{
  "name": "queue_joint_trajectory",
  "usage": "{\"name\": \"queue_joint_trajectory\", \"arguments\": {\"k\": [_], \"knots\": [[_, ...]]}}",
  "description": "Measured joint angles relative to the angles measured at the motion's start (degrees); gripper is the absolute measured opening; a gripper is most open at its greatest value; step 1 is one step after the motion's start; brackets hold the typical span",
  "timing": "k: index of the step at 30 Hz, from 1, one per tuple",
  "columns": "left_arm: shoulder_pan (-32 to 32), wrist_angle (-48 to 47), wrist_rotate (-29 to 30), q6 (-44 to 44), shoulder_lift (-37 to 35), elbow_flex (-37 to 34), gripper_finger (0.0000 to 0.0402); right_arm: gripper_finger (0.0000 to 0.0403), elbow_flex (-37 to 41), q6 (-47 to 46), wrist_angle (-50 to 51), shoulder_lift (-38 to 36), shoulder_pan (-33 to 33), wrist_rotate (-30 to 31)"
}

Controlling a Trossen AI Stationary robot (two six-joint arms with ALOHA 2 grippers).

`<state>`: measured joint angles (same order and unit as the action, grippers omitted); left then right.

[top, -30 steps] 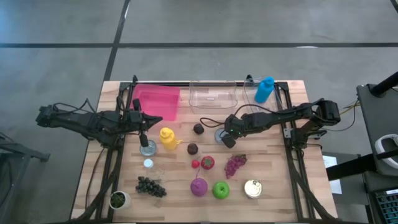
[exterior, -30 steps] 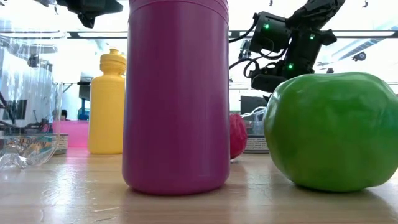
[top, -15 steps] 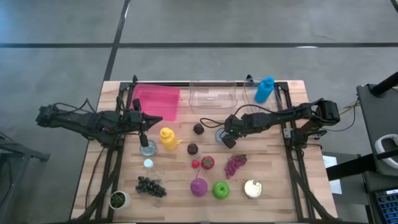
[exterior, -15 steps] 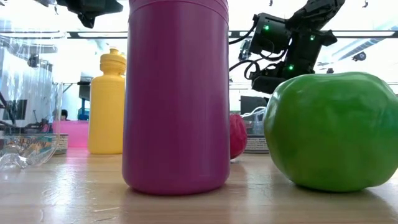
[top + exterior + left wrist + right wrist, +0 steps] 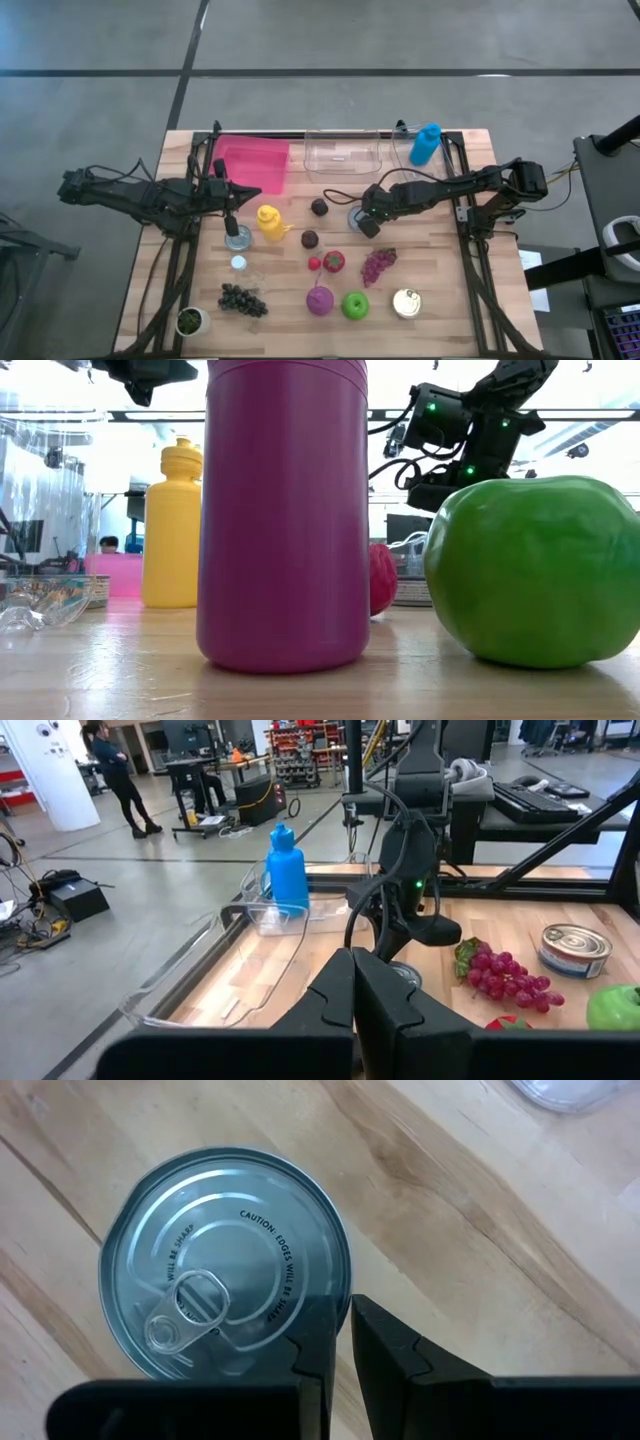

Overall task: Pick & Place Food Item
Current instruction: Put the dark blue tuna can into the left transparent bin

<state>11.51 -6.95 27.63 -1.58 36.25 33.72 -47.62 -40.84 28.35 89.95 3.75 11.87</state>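
A silver tin can (image 5: 225,1265) with a pull tab stands upright on the wooden table, right of centre (image 5: 354,214). My right gripper (image 5: 346,1350) tips steeply down onto the can's edge (image 5: 366,226). It is shut, with only a thin slit between the fingers. In the low view the green apple (image 5: 530,570) hides its fingertips. My left gripper (image 5: 352,985) is shut on nothing. It hangs almost level above the table's left half (image 5: 232,212), over a second can (image 5: 237,240) beside the yellow bottle (image 5: 269,221). My right gripper meets the can at the rim (image 5: 345,1285) to one side of the pull tab. One finger (image 5: 315,1340) lies over the lid and the other (image 5: 390,1345) outside the wall, coming slanting from above. The fingers hide the pinch itself. The can stands on the table.
At the far edge stand a pink bin (image 5: 255,163), a clear bin (image 5: 345,155) and a blue bottle (image 5: 425,145). Nearer lie two dark fruits (image 5: 319,207), a red fruit (image 5: 333,261), red grapes (image 5: 378,264), dark grapes (image 5: 242,299), a purple bottle (image 5: 320,300) and a third can (image 5: 406,303).
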Motion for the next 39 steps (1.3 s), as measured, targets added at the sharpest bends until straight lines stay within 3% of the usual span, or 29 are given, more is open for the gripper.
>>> {"name": "queue_joint_trajectory", "arguments": {"k": [15,39], "knots": [[0.0,0.3,0.0,0.1,0.0,-0.3,0.0001,0.0031,0.0,-2.3,1.3,0.0,0.0,0.3],[0.0,0.3,0.0,0.2,0.0,-0.3,0.0001,0.0031,-1.6,3.1,1.5,-0.3,-0.7,3.0]]}}
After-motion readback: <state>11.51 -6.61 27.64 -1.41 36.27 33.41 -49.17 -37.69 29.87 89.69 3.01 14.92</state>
